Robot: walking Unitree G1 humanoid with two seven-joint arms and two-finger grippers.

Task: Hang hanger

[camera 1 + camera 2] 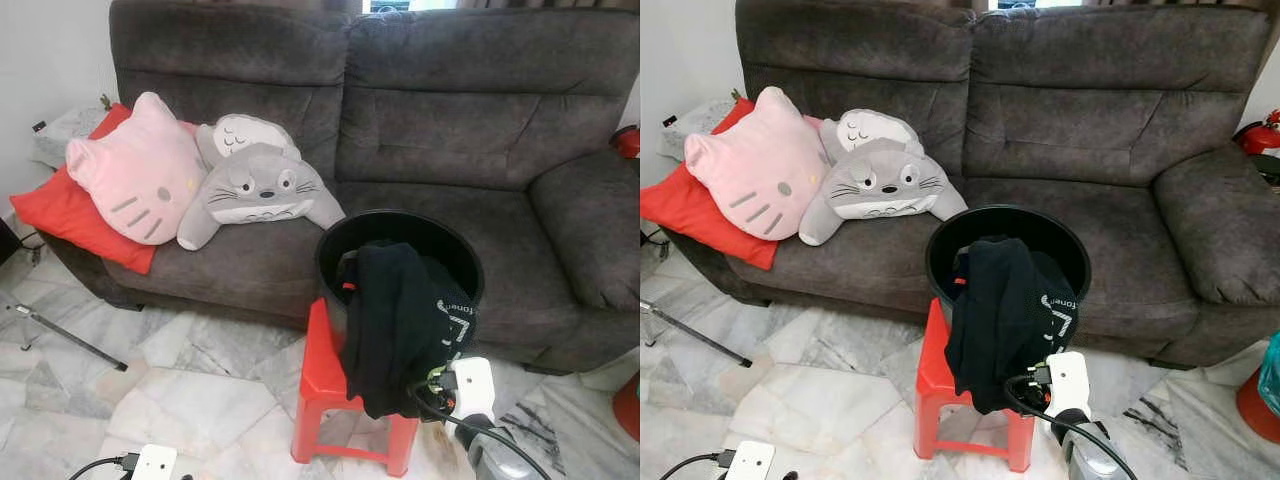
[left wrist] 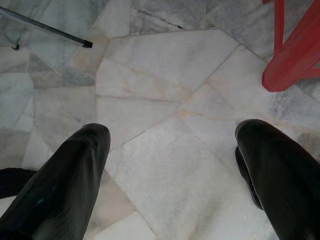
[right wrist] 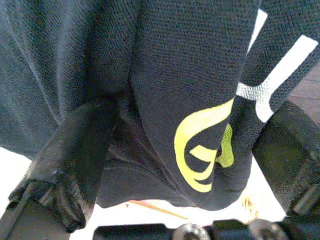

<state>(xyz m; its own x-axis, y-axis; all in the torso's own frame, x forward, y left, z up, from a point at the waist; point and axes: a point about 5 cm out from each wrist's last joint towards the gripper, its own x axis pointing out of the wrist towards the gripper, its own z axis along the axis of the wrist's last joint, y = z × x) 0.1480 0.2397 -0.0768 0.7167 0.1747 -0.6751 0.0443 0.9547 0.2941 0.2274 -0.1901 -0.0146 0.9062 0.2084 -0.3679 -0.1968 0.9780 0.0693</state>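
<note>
A black garment (image 1: pixel 395 320) with white and yellow print hangs over the rim of a black bucket (image 1: pixel 400 235), which stands on a red stool (image 1: pixel 325 385). A small orange-red piece (image 1: pixel 347 287) peeks out at the garment's left edge; I cannot tell what it is. My right gripper (image 3: pixel 185 150) is at the garment's lower right hem, open, with one finger (image 3: pixel 75 150) on each side of the hanging fabric (image 3: pixel 190 90). My left gripper (image 2: pixel 172 145) hangs open low over the marble floor (image 2: pixel 165 100), with nothing between its fingers.
A dark grey sofa (image 1: pixel 450 130) stands right behind the bucket, with a pink cat cushion (image 1: pixel 140 180), a grey plush (image 1: pixel 260 190) and a red pillow (image 1: pixel 60 215) on it. A thin tripod leg (image 1: pixel 70 340) lies across the floor at the left.
</note>
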